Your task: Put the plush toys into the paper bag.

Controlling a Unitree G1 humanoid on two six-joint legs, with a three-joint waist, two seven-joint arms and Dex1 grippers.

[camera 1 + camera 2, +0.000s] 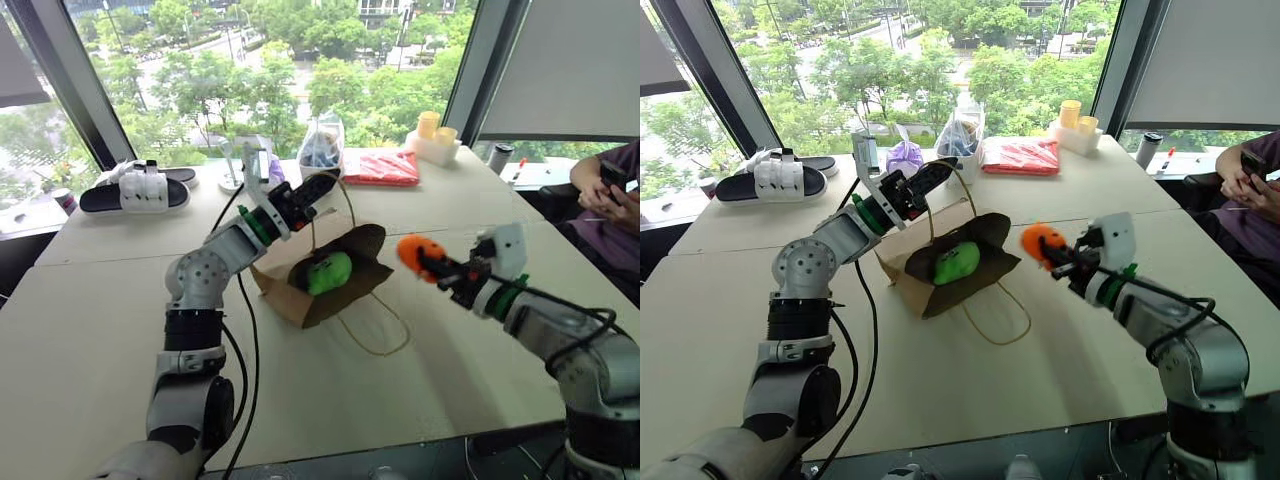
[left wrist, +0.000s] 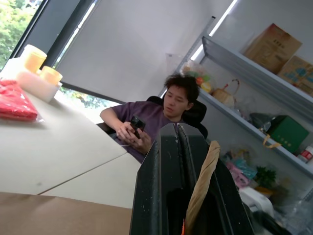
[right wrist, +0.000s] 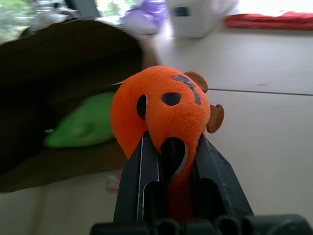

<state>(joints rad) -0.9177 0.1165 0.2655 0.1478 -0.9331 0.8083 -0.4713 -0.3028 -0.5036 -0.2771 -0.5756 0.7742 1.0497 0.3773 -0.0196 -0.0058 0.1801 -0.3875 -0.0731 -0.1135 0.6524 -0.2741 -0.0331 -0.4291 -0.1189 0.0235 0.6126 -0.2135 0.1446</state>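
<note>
Plush toys first: we saw the orange toy (image 1: pixel 420 252) up in the air off to the right of the paper bag (image 1: pixel 940 283), pinched from below between the two black fingers of the right gripper (image 1: pixel 437 267), which were closed on it. From the right wrist view its dark face marks were turned up and back toward the wrist, and two small brown ears stuck out on the side away from the bag. It looked round, so we could not give it a long axis.

Over to the green toy (image 1: pixel 329 272): it lay inside the bag's mouth, a soft oval, with its long axis running roughly across the opening. Its face could not be made out from where we looked.

And the bag itself was lying on its side on the table (image 1: pixel 100 330), with its dark open mouth turned toward the right arm and its length running from that mouth back toward the left arm. One tan cord handle (image 1: pixel 380 335) trailed loose on the tabletop in front of it. The other handle (image 2: pixel 201 186) was caught in the left gripper (image 1: pixel 318 187), whose fingers were shut on the cord above the bag's far edge.
</note>
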